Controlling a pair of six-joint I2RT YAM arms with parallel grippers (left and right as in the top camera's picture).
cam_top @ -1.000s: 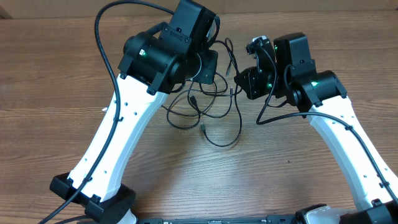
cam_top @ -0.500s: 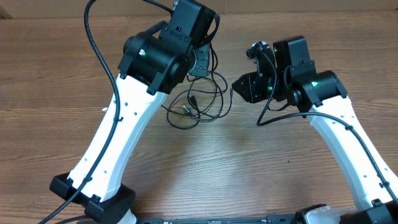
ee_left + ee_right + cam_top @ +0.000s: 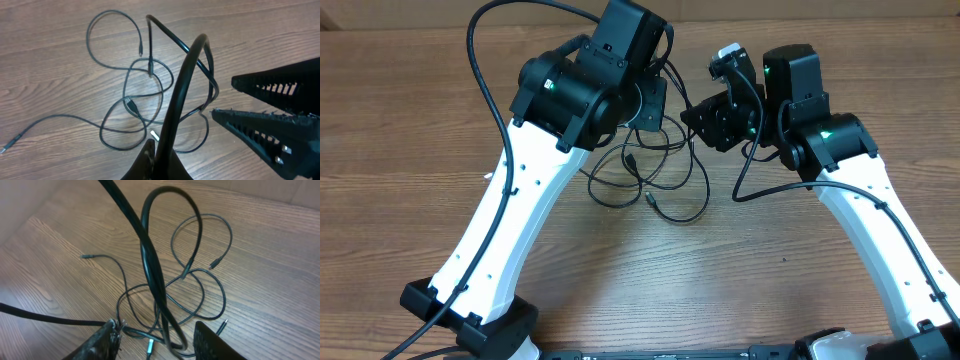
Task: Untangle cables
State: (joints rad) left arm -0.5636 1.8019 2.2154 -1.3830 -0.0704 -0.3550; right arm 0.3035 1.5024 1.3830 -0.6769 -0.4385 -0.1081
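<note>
The cables are thin black cords lying in loose overlapping loops on the wooden table between the two arms. They also show in the left wrist view and the right wrist view. My left gripper is above the bundle's far side. In its own view the left gripper is shut on one cable strand that arcs up from it. My right gripper is just to the right of it. Its fingers are apart, with a raised cable loop between them. The right gripper also shows open in the left wrist view.
The wooden table carries the cables. A thick black arm cable arcs over the left arm, and another hangs by the right arm. A silver plug end lies among the loops. A loose cable end trails at the left.
The bundle, drawn tight half a second ago, has spread out again, with a loop reaching down and right. My right gripper has moved up and left, closer to the left gripper.
</note>
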